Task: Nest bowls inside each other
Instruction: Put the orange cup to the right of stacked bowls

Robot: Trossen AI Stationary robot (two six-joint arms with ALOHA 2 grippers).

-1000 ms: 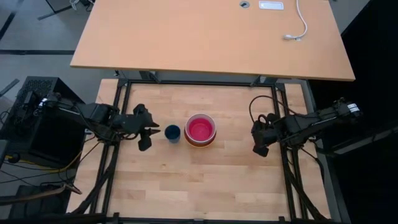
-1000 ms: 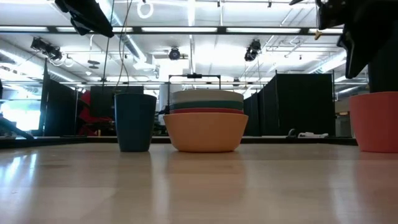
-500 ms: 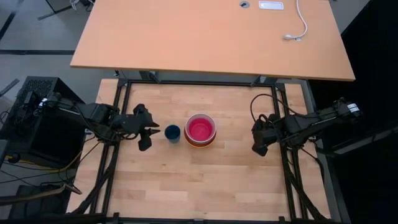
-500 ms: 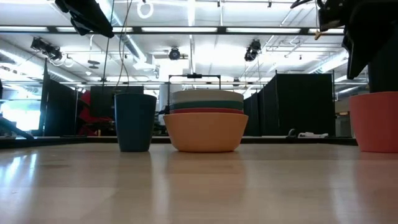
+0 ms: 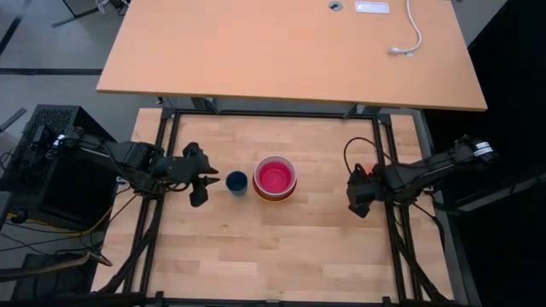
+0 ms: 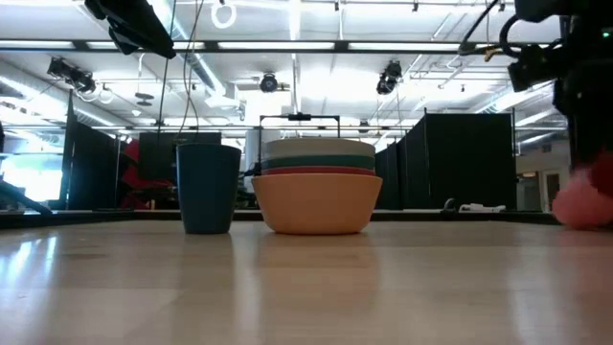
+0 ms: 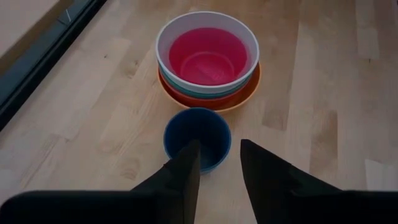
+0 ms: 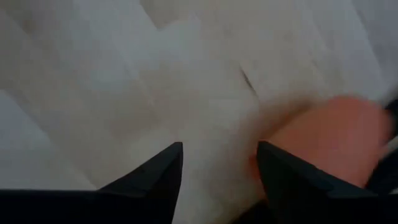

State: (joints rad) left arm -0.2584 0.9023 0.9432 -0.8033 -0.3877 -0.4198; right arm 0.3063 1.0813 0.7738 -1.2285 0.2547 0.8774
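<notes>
Pale wood-plank table (image 5: 281,256) — round smooth plastic bowls (image 5: 275,178) nested, magenta innermost

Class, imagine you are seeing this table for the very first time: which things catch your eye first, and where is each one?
First comes the stack of bowls in the middle of the table, pink inside white on top and orange at the bottom. Just to its left stands a small dark blue cup, with the left hand hovering beside it. The right hand waits, open, near the table's right edge.

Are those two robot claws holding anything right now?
No. The left gripper hovers open by the blue cup; the right gripper is open beside a blurred orange cup.
</notes>
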